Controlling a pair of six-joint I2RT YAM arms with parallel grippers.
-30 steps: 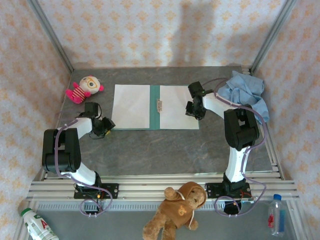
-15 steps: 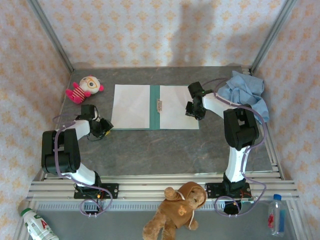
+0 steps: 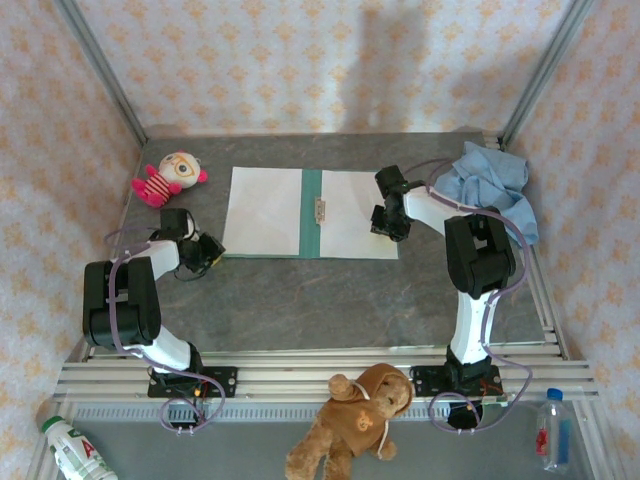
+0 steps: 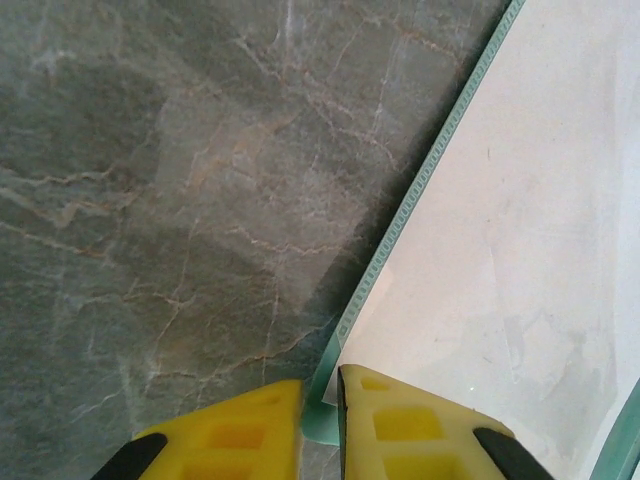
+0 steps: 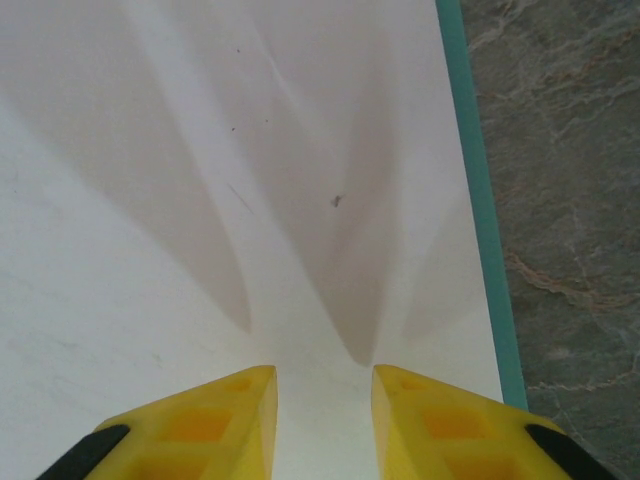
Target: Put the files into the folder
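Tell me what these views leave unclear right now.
- Left wrist view: the left gripper straddles the folder corner; whether it is clamped is hidden in the narrow gap.
- Top view: the right gripper covers its own contact with the paper.
- Top view: the small object on the spine is too small to identify.
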